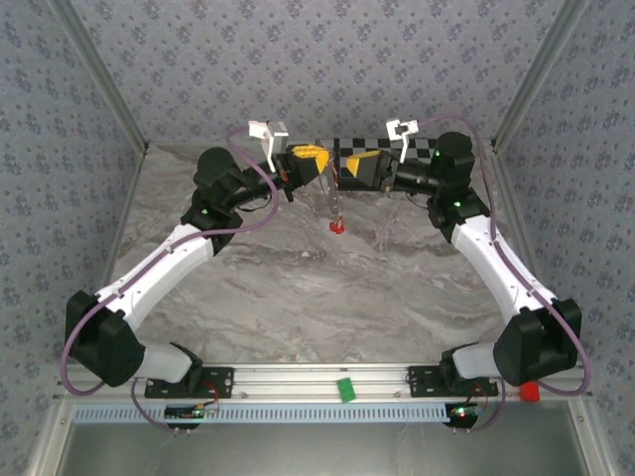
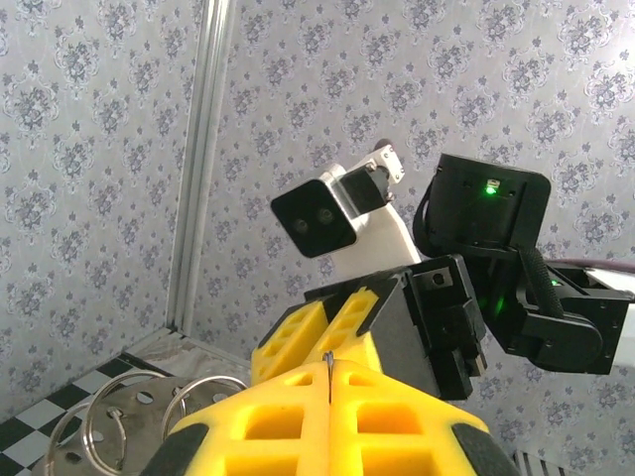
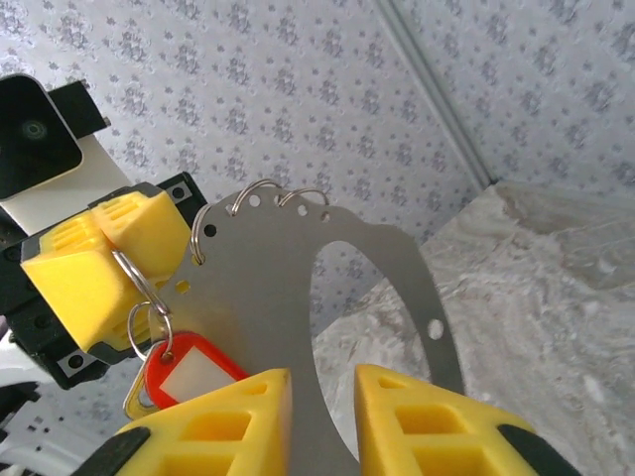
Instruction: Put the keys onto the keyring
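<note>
At the back middle of the table my left gripper [image 1: 310, 159] and right gripper [image 1: 351, 169] face each other with a gap between. In the left wrist view the left gripper [image 2: 328, 375] is shut on a thin metal edge. The right wrist view shows this as the wire keyring [image 3: 132, 283], clamped in the left fingers [image 3: 84, 278]. From it hangs a red plastic key tag, which dangles below the grippers as a red spot [image 1: 338, 226]. My right gripper [image 3: 324, 402] stands open, its fingers in front of a grey metal plate [image 3: 263, 288].
The plate has a large oval cut-out, small holes and several wire rings [image 3: 255, 193] along its top edge. Those rings [image 2: 198, 395] also show at the lower left of the left wrist view. A green block [image 1: 345, 388] and a red block [image 1: 530, 391] sit on the near rail.
</note>
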Robot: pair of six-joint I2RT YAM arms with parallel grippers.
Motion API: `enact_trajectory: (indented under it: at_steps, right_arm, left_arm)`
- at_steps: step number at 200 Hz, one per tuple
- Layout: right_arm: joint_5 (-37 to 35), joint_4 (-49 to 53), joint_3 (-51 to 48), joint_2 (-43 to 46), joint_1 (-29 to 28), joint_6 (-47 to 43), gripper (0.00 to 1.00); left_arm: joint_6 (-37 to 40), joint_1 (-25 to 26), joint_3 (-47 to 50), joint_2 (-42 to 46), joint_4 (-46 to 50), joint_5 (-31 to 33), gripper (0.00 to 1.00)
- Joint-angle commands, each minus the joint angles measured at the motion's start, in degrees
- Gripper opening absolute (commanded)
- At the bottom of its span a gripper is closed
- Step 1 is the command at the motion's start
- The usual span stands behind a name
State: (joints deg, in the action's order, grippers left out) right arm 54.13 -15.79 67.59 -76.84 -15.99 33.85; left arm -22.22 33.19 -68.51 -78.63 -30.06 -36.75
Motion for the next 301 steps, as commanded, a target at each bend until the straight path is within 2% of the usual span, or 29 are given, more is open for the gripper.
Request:
enact_trajectory:
  at_steps: [1, 29, 101, 235, 265, 283, 301]
  right_arm:
    - [-1.9, -7.6, -1.6, 2.0, 0.1, 1.4, 0.27]
    - [-2.0, -14.4, -1.7, 1.2, -1.3, 4.2, 0.3]
    - [-1.0, -17.6, -0.3, -1.2, -4.0, 4.5, 0.3]
    - [1.2, -17.7, 0.2, -2.8, -5.6, 5.6, 0.17]
    - [1.5, -18.2, 2.1, -2.8, -5.7, 6.2, 0.11]
    - [1.6, -18.5, 2.2, -2.9, -5.7, 6.6, 0.0]
    - [2.0, -18.2, 2.2, -2.7, -5.6, 6.6, 0.0]
  left_arm:
    - [-1.1, 0.2, -2.1, -0.4, -3.2, -0.2, 0.0]
    - [-1.7, 0.4, -2.5, -1.0, -3.3, -0.7, 0.0]
    - [-1.1, 0.3, -2.5, -0.5, -2.5, -0.6, 0.0]
    - [-1.2, 0.5, -2.8, -0.6, -2.5, -1.1, 0.0]
    - [-1.4, 0.7, -2.8, -0.8, -2.6, -1.4, 0.0]
    - [-1.4, 0.6, -2.8, -0.8, -2.5, -1.4, 0.0]
    - [-1.4, 0.7, -2.7, -0.7, -2.5, -1.4, 0.0]
